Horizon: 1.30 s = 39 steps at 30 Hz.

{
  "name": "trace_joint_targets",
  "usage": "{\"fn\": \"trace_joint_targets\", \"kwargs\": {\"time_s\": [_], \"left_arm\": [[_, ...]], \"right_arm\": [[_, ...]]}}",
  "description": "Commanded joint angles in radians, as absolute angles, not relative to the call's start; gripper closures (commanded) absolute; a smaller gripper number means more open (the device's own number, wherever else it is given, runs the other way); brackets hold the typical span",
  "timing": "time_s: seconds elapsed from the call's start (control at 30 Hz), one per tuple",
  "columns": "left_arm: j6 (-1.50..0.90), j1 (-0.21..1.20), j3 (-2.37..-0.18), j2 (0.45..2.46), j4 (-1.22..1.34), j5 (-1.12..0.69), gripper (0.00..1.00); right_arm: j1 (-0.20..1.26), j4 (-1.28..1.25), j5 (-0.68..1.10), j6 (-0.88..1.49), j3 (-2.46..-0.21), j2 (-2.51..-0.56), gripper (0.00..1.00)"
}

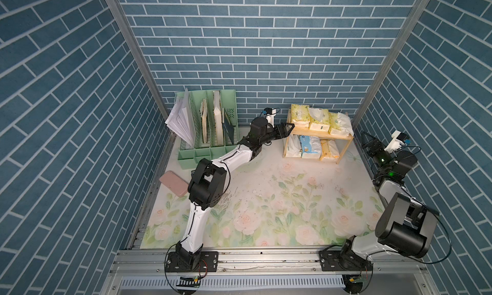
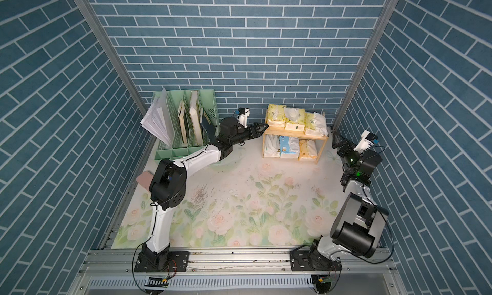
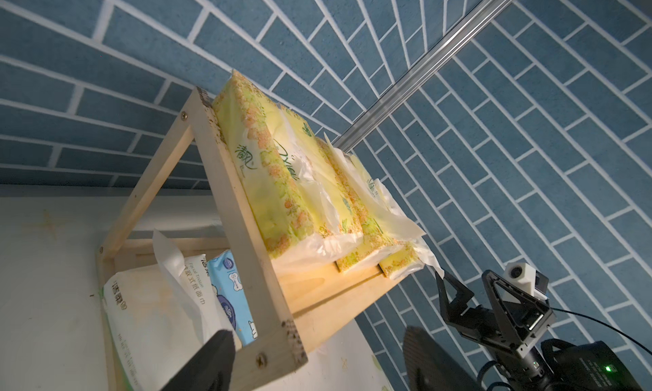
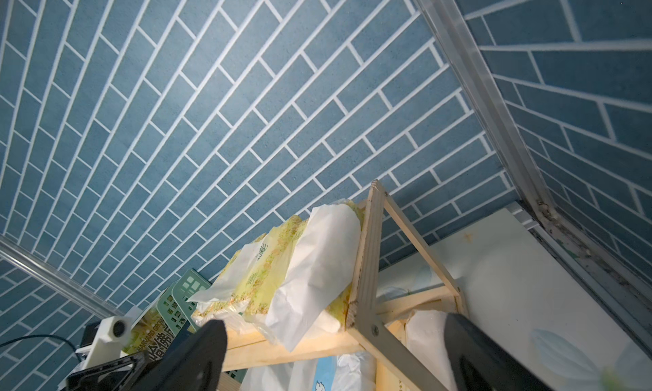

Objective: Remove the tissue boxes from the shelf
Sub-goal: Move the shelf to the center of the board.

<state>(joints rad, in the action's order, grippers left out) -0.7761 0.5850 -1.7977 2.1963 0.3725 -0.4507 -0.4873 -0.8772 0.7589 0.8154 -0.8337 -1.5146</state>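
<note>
1. So far we have removed nothing: six soft plastic tissue packs (image 1: 318, 120) sit on the two-tier wooden shelf (image 1: 319, 135).
2. Our left tool (image 1: 288, 127) and right tool (image 1: 367, 141) flank it, spread, empty.

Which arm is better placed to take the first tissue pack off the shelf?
Left, probably: the left claw is open at the top board of the shelf beside the end yellow pack; the right claw sits farther off.

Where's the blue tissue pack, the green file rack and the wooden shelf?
Blue tissue pack (image 1: 310, 146): in a top view, on its cartoon front face.
Green file rack (image 1: 229, 99): in a top view, on its perforated end wall.
Wooden shelf (image 1: 323, 135): in a top view, on the top board's front edge.
</note>
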Motion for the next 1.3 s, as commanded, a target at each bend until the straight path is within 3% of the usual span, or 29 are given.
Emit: {"fn": "trace_joint_targets", "kwargs": {"time_s": [0.0,0.23,0.37,0.57,1.27], "left_arm": [[-0.783,0.591,-1.868,2.251,0.325,-0.489,0.23],[-0.796,0.594,-1.876,2.276,0.36,-0.499,0.33],[-0.794,0.595,-1.88,2.283,0.356,-0.496,0.45],[-0.79,0.595,-1.914,2.304,0.339,-0.497,0.55],[-0.767,0.598,-1.826,2.241,0.349,-0.476,0.65]], "right_arm": [[-0.49,-0.957,0.858,0.892,-0.916,-1.59,0.0],[-0.464,-0.959,0.924,0.902,-1.005,-1.705,0.0],[-0.443,-0.953,0.918,0.903,-1.036,-1.756,0.03],[-0.436,-0.98,0.936,0.931,-1.056,-1.791,0.04],[-0.336,-0.992,1.043,0.982,-1.148,-1.869,0.07]]}}
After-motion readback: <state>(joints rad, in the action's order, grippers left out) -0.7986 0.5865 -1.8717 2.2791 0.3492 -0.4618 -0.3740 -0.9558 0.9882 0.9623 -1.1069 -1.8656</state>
